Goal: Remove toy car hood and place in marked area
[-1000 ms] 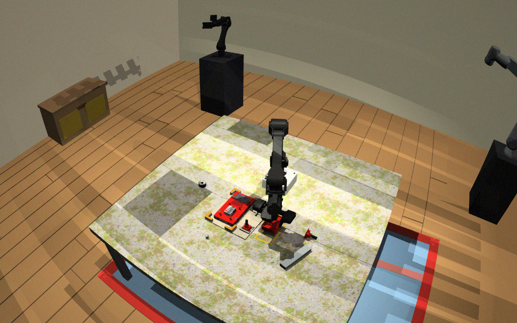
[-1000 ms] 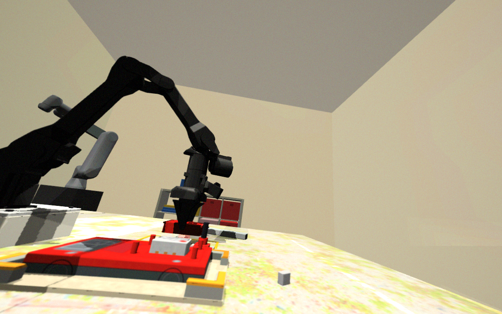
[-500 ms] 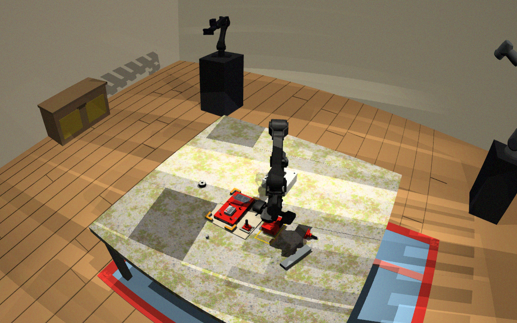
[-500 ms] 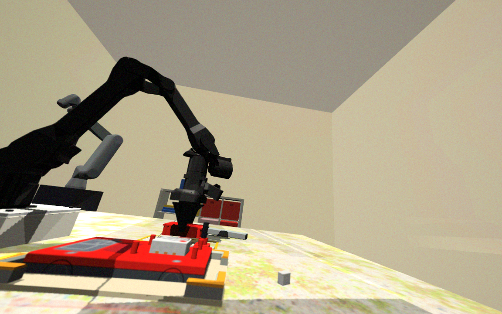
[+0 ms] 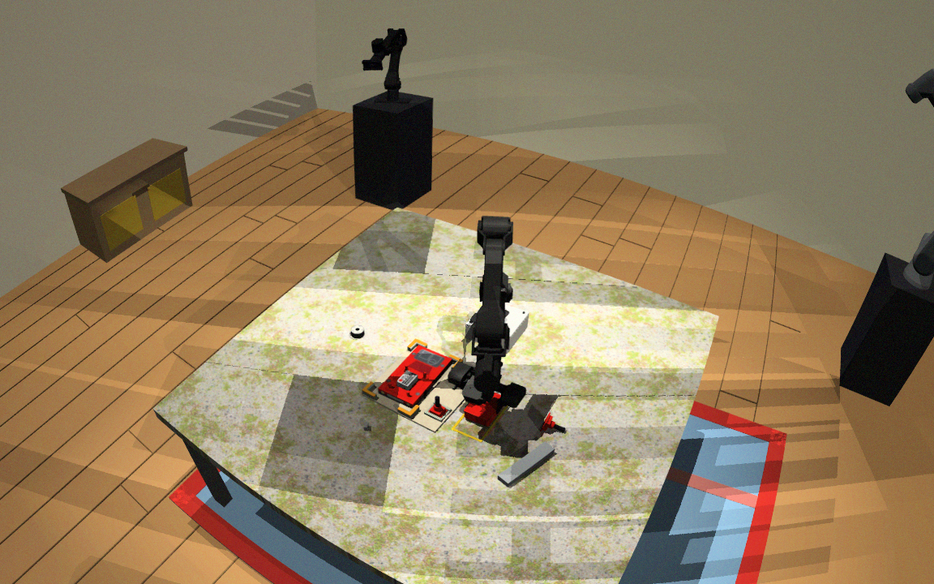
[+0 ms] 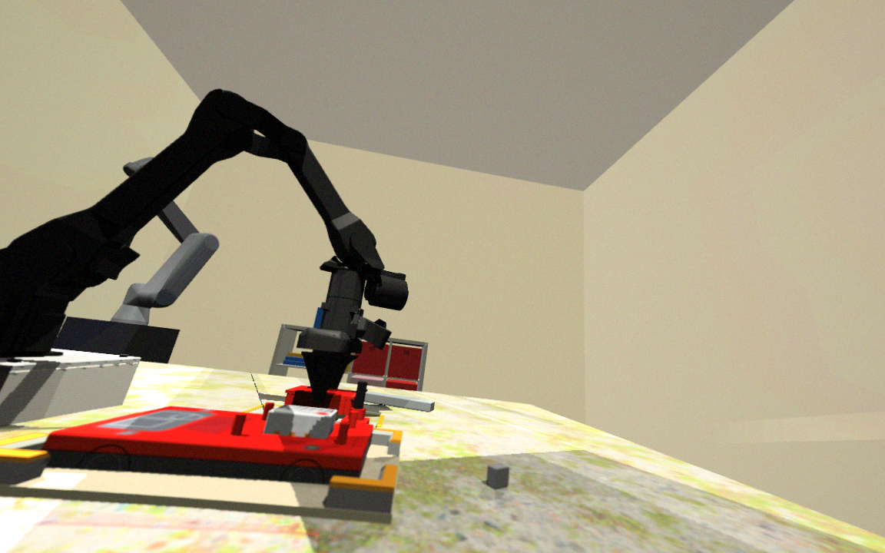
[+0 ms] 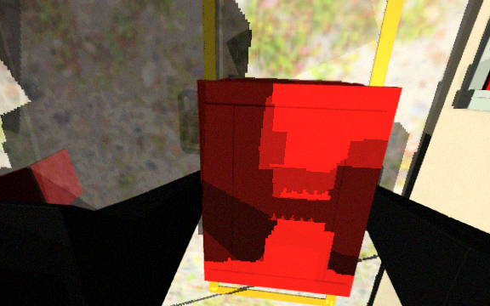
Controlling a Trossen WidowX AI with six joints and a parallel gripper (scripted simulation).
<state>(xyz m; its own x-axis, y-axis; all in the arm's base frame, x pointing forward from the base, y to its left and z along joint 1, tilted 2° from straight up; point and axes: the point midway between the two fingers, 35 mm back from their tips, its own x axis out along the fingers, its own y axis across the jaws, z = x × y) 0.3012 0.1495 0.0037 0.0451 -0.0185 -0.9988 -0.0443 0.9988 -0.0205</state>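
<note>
Trouble from here lies mostly in the release. The hood (image 7: 296,187) sits low over the yellow-outlined marked area (image 7: 380,47), and the wrist view shows it framed by the yellow lines, with its near edge close to the near line; whether it already rests on the surface (image 5: 354,450) cannot be told. If the claw (image 7: 285,225) lets go while the hood hangs above the surface, the piece could bounce or skid across a line. If the fingers spread only a little, or the arm rises at a slant, a pad could drag the hood sideways or leave the claw touching it, which the task forbids. The car (image 6: 212,433) on its tray stands just beside the area, so a wide swing on the way out could clip it, or the small red part (image 5: 547,422) on the other side. The claw is pinching the hood across its width, fingers fairly far apart on its two long sides, and appears to touch nothing else.
</note>
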